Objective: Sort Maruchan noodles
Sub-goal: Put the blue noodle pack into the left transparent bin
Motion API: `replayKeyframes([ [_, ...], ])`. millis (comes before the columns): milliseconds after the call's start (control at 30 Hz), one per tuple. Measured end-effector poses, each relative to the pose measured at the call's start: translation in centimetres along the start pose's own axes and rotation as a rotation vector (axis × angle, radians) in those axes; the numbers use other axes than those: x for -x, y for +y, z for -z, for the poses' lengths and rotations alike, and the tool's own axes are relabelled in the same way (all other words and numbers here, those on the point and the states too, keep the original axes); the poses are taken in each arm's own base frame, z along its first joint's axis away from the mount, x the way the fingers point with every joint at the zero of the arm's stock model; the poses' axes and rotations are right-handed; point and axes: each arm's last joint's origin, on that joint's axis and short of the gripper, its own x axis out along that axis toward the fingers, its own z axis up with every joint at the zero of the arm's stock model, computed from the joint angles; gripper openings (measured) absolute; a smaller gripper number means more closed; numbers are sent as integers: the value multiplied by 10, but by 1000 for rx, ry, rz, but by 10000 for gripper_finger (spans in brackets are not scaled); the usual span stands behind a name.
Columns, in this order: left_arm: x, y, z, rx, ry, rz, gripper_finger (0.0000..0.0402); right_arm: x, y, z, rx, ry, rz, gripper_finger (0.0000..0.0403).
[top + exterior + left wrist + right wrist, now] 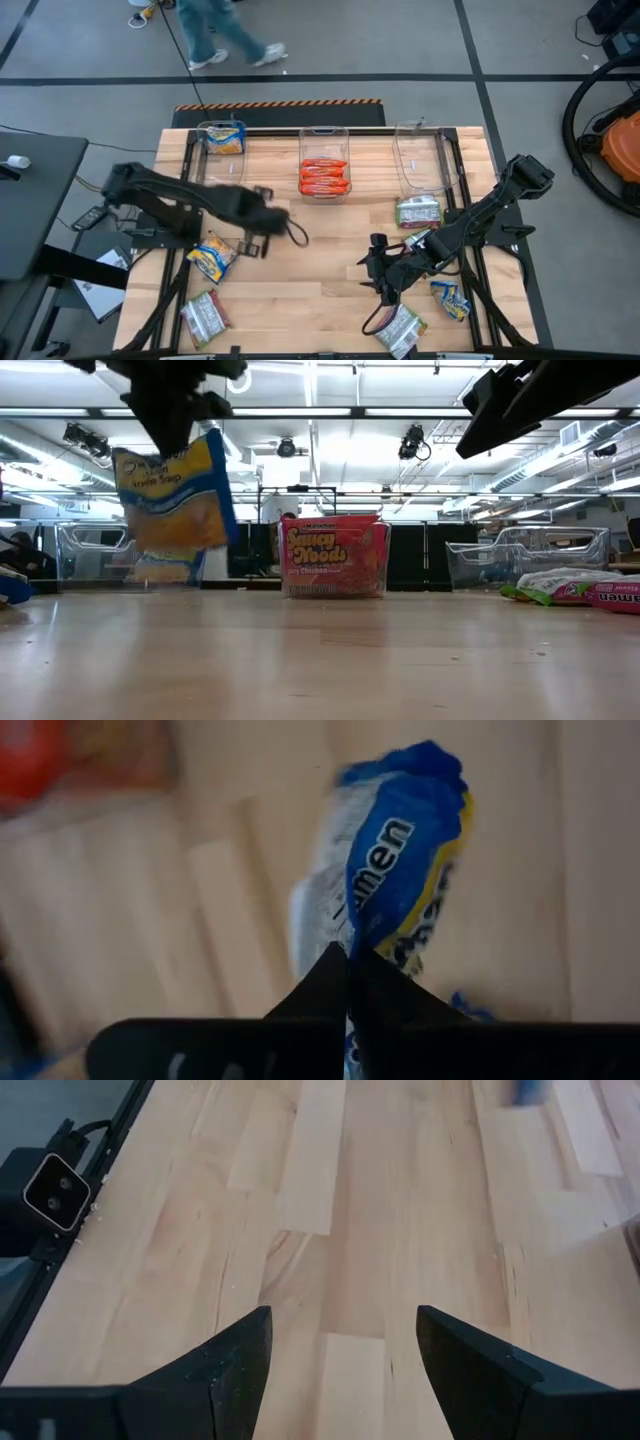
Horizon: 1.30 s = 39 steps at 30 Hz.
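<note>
High view takes in the pale wooden slatted worktop (300, 270) filling the frame's middle, with three clear plastic bins along its upper edge. The left bin (222, 137) holds a yellow-and-blue packet, the middle bin (325, 165) a stack of orange-red flat ramen packets (324, 176), and the right bin (420, 160) looks empty. The left gripper (347, 982) is clamped on a yellow-and-blue plastic ramen packet (395, 880), which hangs clear of the boards at left of centre. The right gripper (342, 1355) hovers with fingers spread and empty at lower right of centre. Loose packets remain: silvery-white ones with green and pink at lower left (204, 316), lower middle (402, 330) and just below the right bin (419, 212), plus yellow-and-blue ones at left (212, 257) and lower right (450, 298). Sorting seems roughly half done.
</note>
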Motion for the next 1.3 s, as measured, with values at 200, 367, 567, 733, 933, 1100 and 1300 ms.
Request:
replayKeyframes([
  [200,38,39,39,31,-67,35,7,-1,-3,-3,-7,-13,6,254],
  [367,54,71,81,60,10,19,7,-4,-11,-5,-30,-15,27,254],
  [567,58,103,115,168,96,4,7,-8,-21,-9,-60,-23,51,254],
  [733,57,122,133,202,149,-32,7,-8,-23,-10,-75,-36,54,254],
  [933,53,144,155,268,214,-81,7,-8,-23,-11,-95,-40,56,254],
  [1100,37,153,168,309,238,-68,7,-8,-23,-11,-95,-39,56,254],
  [1300,1,151,182,340,283,-11,7,-8,-22,-10,-91,-37,47,254],
])
